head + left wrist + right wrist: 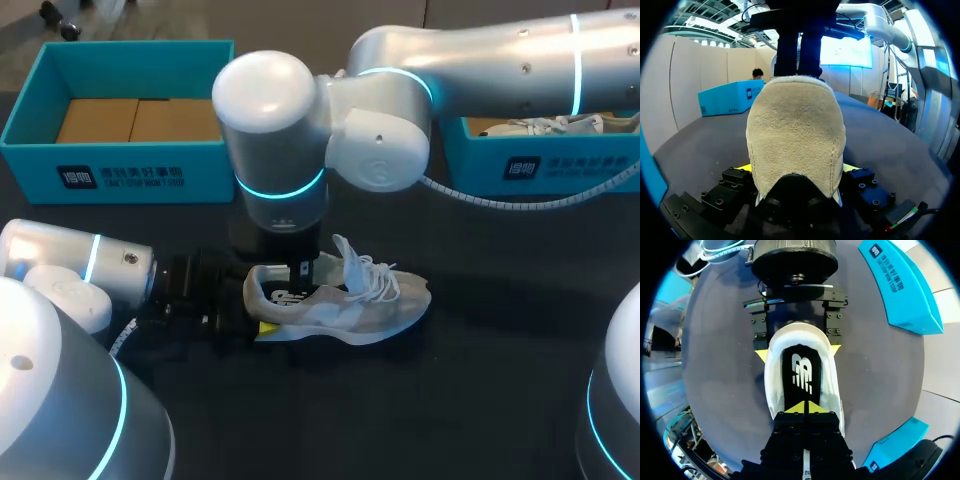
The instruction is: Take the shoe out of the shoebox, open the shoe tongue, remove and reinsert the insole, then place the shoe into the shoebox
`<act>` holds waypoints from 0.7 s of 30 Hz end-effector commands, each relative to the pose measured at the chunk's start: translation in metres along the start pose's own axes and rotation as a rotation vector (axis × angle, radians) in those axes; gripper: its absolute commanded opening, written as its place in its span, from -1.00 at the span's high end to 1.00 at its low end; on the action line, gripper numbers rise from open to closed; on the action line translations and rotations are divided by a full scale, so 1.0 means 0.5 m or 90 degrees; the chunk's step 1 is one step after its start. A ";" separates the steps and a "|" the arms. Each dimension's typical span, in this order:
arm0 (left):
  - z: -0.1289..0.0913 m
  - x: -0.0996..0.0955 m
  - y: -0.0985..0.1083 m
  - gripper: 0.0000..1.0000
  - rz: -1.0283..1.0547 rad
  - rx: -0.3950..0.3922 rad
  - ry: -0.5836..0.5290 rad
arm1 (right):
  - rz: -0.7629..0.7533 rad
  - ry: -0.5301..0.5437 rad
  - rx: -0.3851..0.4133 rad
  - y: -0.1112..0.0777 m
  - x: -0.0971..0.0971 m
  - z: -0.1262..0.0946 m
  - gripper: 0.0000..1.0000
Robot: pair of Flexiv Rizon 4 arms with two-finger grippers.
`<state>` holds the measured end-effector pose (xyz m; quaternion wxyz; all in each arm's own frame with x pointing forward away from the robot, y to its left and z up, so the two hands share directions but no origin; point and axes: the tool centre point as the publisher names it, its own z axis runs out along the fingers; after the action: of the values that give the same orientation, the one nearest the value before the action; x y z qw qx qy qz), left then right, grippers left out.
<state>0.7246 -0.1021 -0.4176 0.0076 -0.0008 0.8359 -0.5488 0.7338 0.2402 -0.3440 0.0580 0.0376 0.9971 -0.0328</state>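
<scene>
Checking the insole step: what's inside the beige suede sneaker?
Inside the beige suede sneaker lies a black insole with a white logo, the right gripper over it. That gripper's body hides the toe end.

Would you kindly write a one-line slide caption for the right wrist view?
Left gripper clamps the shoe by its heel while the right gripper, tips together, sits inside over the black insole.

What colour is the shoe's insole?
The insole is black with a white logo, clearest in the right wrist view.
</scene>
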 end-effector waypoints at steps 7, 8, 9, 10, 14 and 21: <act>-0.001 0.000 0.000 1.00 0.000 -0.003 0.000 | 0.000 -0.001 -0.001 -0.003 0.001 0.000 1.00; -0.001 0.000 0.000 1.00 0.000 -0.003 0.000 | -0.008 -0.004 -0.008 -0.001 0.001 0.004 1.00; -0.001 0.000 0.000 1.00 0.000 -0.003 0.000 | 0.000 -0.009 -0.020 -0.001 0.002 0.008 1.00; -0.001 0.000 0.000 1.00 0.000 -0.003 0.000 | 0.001 -0.009 -0.019 -0.002 0.002 0.011 1.00; -0.001 0.000 0.000 1.00 0.000 -0.003 0.000 | -0.005 -0.005 -0.012 -0.002 -0.004 0.022 1.00; -0.001 0.000 0.000 1.00 0.000 -0.003 0.000 | -0.008 0.005 -0.018 -0.013 -0.010 0.046 1.00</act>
<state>0.7246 -0.1021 -0.4176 0.0076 -0.0008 0.8359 -0.5488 0.7384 0.2360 -0.3601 0.0570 0.0309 0.9976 -0.0255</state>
